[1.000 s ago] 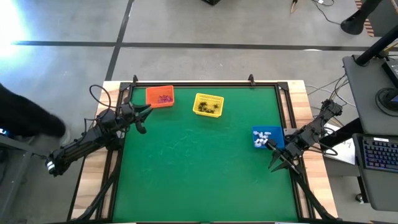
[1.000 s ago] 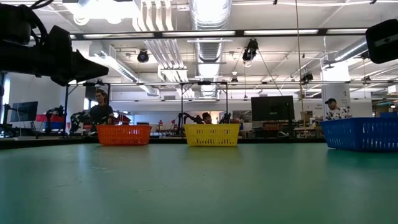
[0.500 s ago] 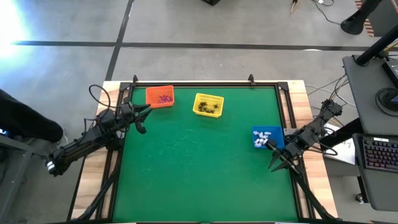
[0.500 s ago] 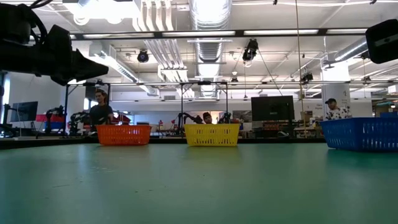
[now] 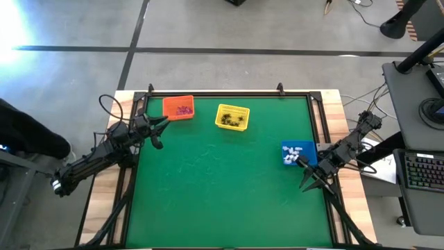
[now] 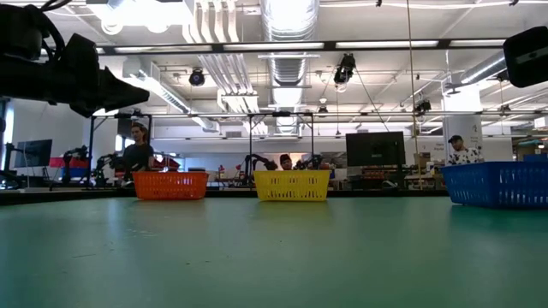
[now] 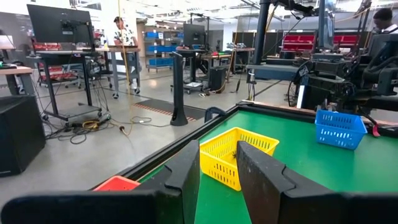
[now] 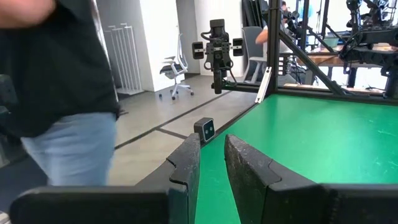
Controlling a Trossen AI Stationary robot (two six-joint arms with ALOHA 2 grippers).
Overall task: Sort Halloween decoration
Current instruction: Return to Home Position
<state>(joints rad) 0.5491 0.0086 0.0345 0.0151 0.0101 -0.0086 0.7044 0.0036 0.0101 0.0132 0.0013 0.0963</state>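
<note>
Off the table's left side: a person (image 5: 29, 142) in dark clothing, only partly in the high view.

Left gripper (image 5: 163, 132) is over the left edge of the green table (image 5: 222, 198), toward its far corner and pointing inward. Its fingers (image 7: 186, 177) are apart with a narrow gap and hold nothing.

Orange basket (image 5: 167, 104) is at the far left of the mat, just beside the left gripper. Purplish trinkets (image 5: 184, 110) lie inside.

Yellow basket (image 5: 222, 109) is to the right of the orange one, near it but not touching, and set slightly askew. Black trinkets (image 5: 232, 121) lie inside.

Blue basket (image 5: 284, 146) is well apart from the other two, at the table's right edge about midway along it. White trinkets (image 5: 294, 156) lie inside. The right arm crosses over its outer side in the high view.

Right gripper (image 5: 312, 187) is at the right edge, just beside the blue basket on the near side, tips aimed toward the near edge. The fingers are slightly apart and empty.

Right of the table: a desk with a keyboard (image 5: 423, 173).

Low view: all three baskets stand upright on the mat. People are at benches in the room behind.

Right wrist view: a standing figure (image 8: 62, 93) in a dark top and jeans is beyond the table edge.
</note>
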